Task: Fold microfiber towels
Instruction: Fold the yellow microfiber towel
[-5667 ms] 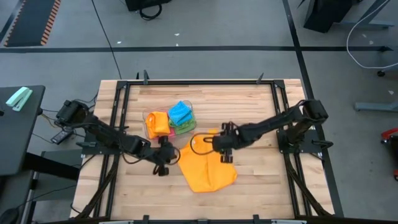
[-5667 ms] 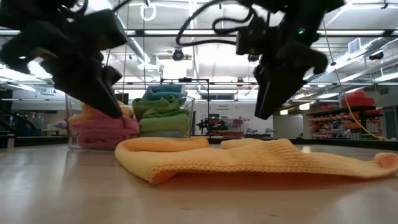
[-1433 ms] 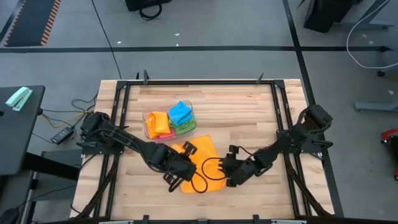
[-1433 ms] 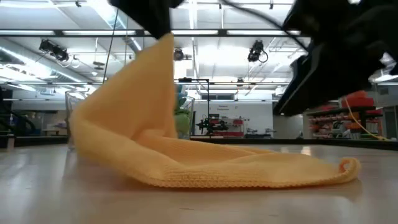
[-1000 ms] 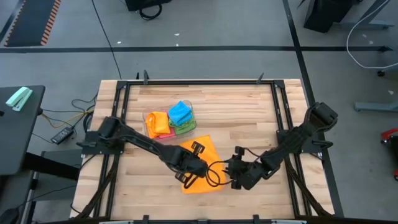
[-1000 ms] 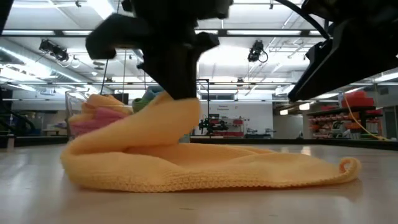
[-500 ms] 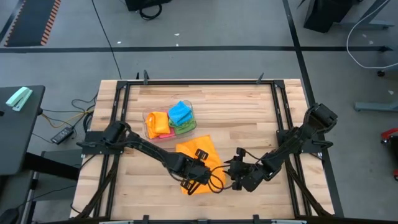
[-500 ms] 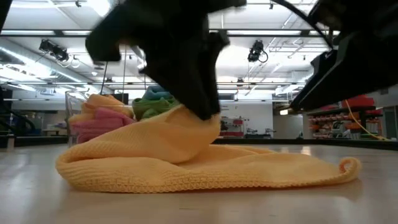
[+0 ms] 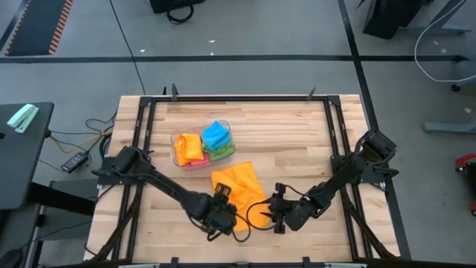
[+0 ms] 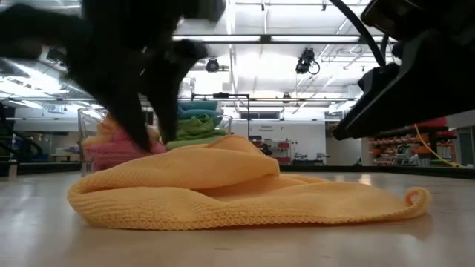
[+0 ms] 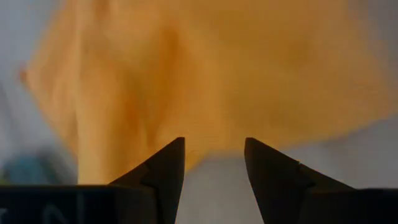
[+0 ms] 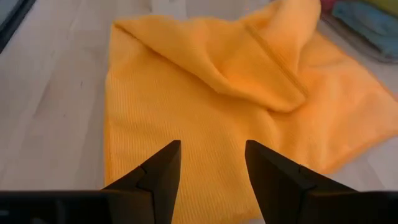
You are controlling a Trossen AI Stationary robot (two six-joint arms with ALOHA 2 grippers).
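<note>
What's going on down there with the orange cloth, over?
Left gripper open, nothing held, beside orange towel. Right gripper open, empty, at its other edge. Towel loosely folded, rumpled, flat on table. Nothing blocking; tub of towels sits behind.

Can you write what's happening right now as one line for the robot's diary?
step: fold | towel: folded over, lying loose | left gripper: open, off towel | right gripper: open, empty, beside towel

My left gripper (image 9: 223,217) lets go of the orange microfiber towel (image 9: 239,190) and backs off its near edge; the raised corner now lies folded over, slumped flat.
</note>
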